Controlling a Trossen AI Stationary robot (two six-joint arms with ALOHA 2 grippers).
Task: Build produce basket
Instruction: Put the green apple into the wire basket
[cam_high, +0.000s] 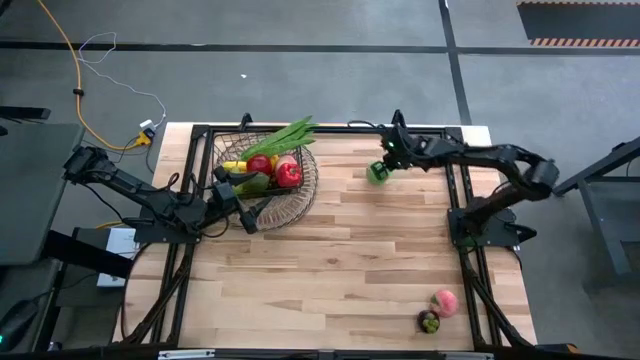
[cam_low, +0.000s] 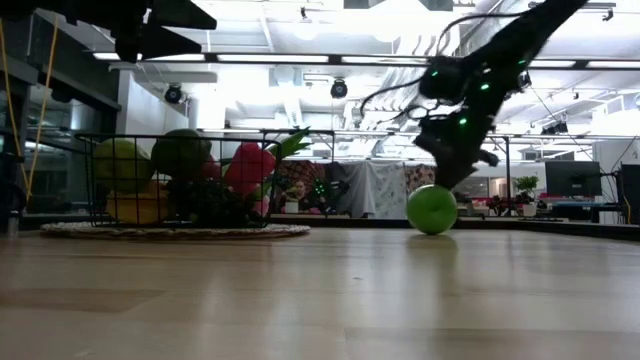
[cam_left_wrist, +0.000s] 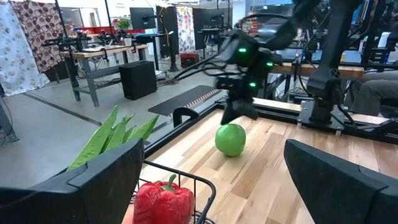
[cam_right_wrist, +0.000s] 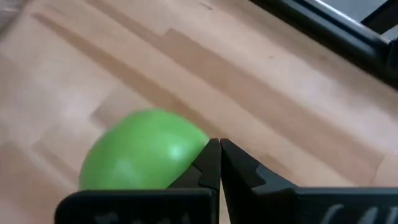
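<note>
Near the far edge of the surface (cam_high: 400, 260), a green ball-shaped fruit (cam_high: 377, 172) is seen resting on the wood, just beside and slightly below the right end effector (cam_high: 392, 158). In the right wrist view the two fingers are pressed together with nothing between them, and the fruit (cam_right_wrist: 144, 152) is seen against one finger's outer side. The fruit is smooth, glossy and evenly green. Well apart from it, the basket (cam_high: 304, 195) is filled with a red pepper (cam_high: 288, 174), yellow and green pieces and long leafy stalks (cam_high: 288, 134). The left end effector (cam_high: 238, 200) is held at the basket's near rim, its fingers spread wide and empty.
</note>
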